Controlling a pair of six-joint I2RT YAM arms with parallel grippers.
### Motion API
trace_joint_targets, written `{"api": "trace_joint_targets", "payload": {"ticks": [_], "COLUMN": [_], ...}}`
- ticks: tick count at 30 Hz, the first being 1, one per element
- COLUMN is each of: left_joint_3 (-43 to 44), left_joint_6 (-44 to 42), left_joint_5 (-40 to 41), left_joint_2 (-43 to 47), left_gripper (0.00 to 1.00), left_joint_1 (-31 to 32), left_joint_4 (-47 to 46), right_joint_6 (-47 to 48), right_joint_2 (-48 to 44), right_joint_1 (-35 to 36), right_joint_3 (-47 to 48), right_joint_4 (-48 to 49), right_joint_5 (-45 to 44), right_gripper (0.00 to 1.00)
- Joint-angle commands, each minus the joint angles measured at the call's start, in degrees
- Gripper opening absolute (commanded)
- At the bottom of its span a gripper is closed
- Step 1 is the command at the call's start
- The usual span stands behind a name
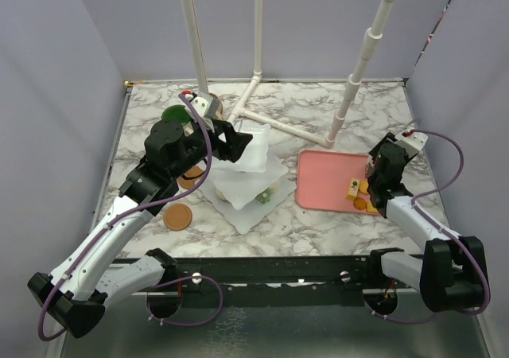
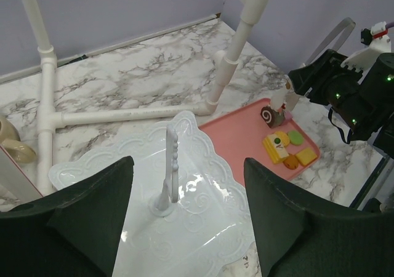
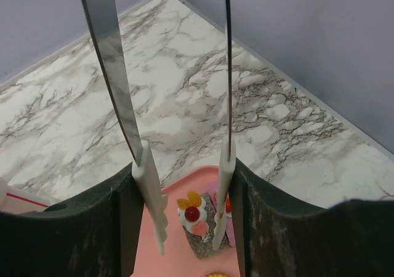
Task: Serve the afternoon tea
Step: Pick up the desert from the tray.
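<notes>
left gripper [image 2: 188, 172] wide open over tiered stand [image 2: 209, 228], right gripper [image 3: 188, 184] squeezing tongs [image 3: 117, 74] (white tips) over toy pastry [image 3: 192, 215] on pink tray [image 1: 322, 179]

In the middle of the bench [image 1: 334, 107] we find the tiered stand [image 1: 238, 207], and the tray [image 1: 318, 175] lies just to its right. The pastries [image 1: 359, 197] sit on the tray's near right corner, below the right gripper [image 1: 371, 179], which has tongs [image 3: 148, 191] between its fingers. Left of the stand we see one coaster [image 1: 178, 215] and, behind it, a second coaster [image 1: 191, 175] partly under the left arm [image 1: 119, 223]. Two mugs [image 1: 173, 116] stand behind that, and a pipe frame [image 1: 258, 71] behind the stand. The left gripper [image 1: 238, 145] hangs over the stand's top plate.
</notes>
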State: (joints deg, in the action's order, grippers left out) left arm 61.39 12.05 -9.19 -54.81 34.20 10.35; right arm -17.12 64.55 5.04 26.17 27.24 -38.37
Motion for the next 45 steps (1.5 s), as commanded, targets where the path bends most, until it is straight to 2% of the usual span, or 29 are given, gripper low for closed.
{"api": "trace_joint_targets", "payload": {"ticks": [1, 18, 31, 33, 36, 38, 45], "left_joint_3": [1.1, 0.8, 0.9, 0.8, 0.9, 1.0, 0.2], "left_joint_6": [-0.8, -0.4, -0.6, -0.7, -0.7, -0.5, 1.9], "left_joint_5": [-0.8, -0.4, -0.2, 0.1, 0.6, 0.9, 1.8], "left_joint_2": [0.4, 0.3, 0.1, 0.1, 0.1, 0.0, -1.3], "left_gripper": [0.74, 0.74, 0.74, 0.76, 0.77, 0.76, 0.64], "left_joint_1": [-0.1, -0.1, -0.1, -0.2, -0.2, -0.1, -0.1], "left_joint_4": [-0.4, -0.8, -1.0, -0.9, -0.9, -0.9, -1.8], "right_joint_6": [-0.7, -1.5, -1.9, -1.7, -0.1, 0.5, 2.7], "right_joint_2": [1.6, 5.6, 9.5, 9.6, 7.3, 5.0, -3.7], "right_joint_1": [-0.9, -2.8, -2.8, -2.8, -2.8, -2.6, 3.9], "right_joint_3": [-0.4, 1.7, 2.7, 2.7, 2.4, 3.1, 6.5], "right_joint_4": [1.9, 2.3, 1.5, 1.6, 2.4, 1.8, -3.7], "right_joint_5": [1.6, 9.4, 10.2, 10.4, 12.0, 12.9, 17.4], "right_gripper": [0.54, 0.5, 0.51, 0.42, 0.2, 0.13, 0.09]}}
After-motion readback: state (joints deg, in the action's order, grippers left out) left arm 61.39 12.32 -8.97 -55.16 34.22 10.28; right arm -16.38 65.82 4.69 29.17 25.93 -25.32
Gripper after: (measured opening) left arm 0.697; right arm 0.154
